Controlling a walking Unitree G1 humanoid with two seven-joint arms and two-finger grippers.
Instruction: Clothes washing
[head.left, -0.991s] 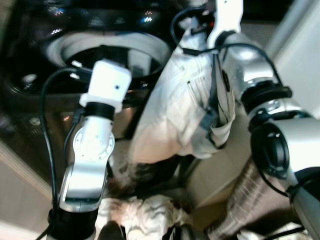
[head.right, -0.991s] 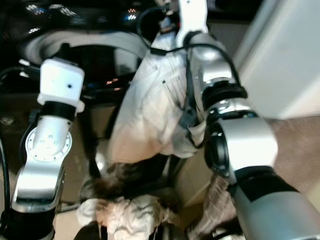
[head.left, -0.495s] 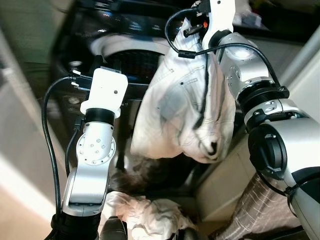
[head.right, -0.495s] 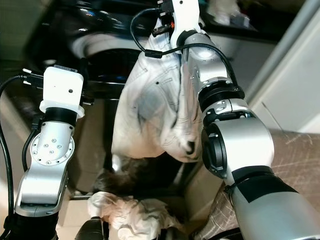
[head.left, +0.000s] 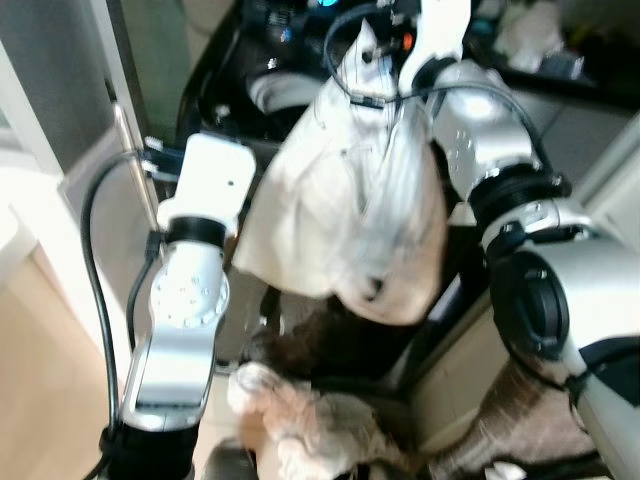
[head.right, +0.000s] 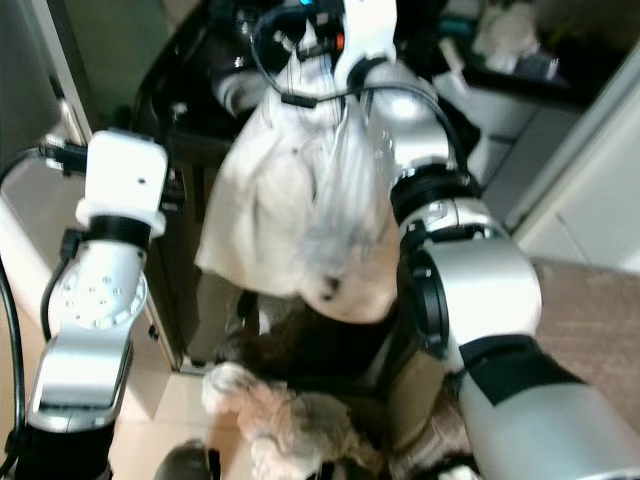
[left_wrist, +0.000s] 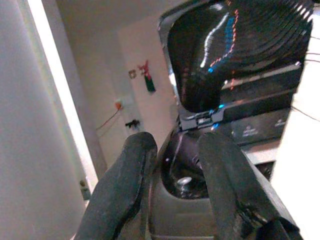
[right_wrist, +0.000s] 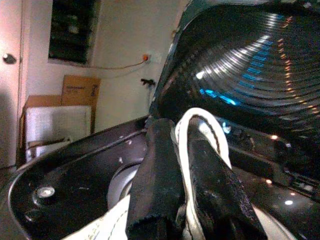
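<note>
- White garment (head.left: 345, 215): pale fabric with faint dark seam lines, hanging bunched in loose folds from its pinched upper edge, raised in front of the washing machine (head.left: 230, 85).
- Washing machine: glossy black top-loader, lid raised upright, round pale drum rim visible beneath.
- Heap of crumpled light clothes (head.left: 320, 425): low, below the hanging garment, blurred.
</note>
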